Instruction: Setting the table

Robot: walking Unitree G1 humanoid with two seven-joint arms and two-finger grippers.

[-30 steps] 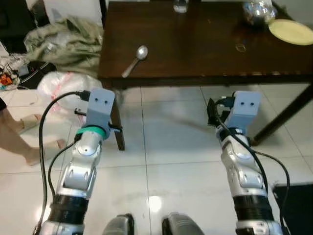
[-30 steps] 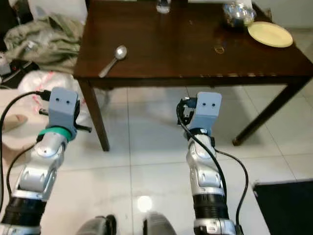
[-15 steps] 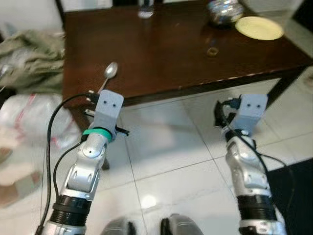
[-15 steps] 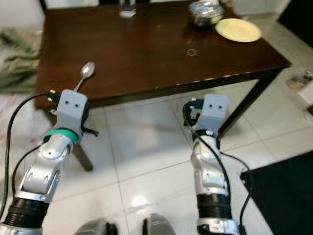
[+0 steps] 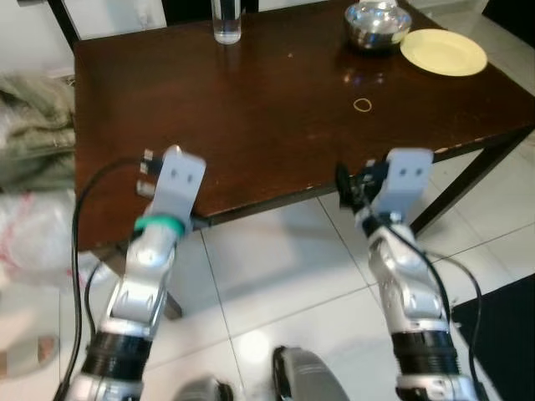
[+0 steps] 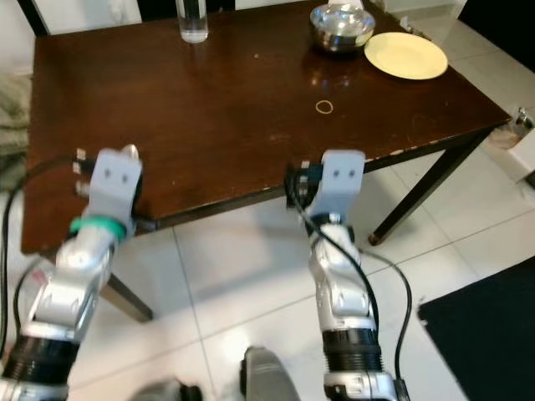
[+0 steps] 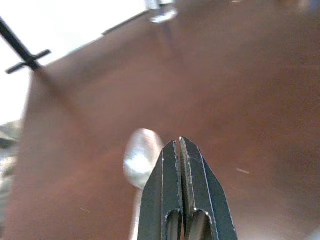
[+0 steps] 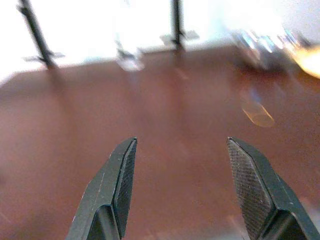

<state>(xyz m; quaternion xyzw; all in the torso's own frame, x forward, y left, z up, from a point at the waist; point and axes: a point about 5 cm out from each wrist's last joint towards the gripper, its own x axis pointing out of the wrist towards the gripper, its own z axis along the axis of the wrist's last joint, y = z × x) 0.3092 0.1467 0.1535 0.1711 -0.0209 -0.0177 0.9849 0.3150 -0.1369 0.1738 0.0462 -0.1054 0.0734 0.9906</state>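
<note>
Hovering L tool (image 7: 179,145) pinched beside spoon (image 7: 141,157)

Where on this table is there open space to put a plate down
The middle of the table is bare, bordered by the glass at the far edge, the small ring on the right and the spoon near the left claw. The far right corner is crowded with the bowl and yellow plate.
</note>
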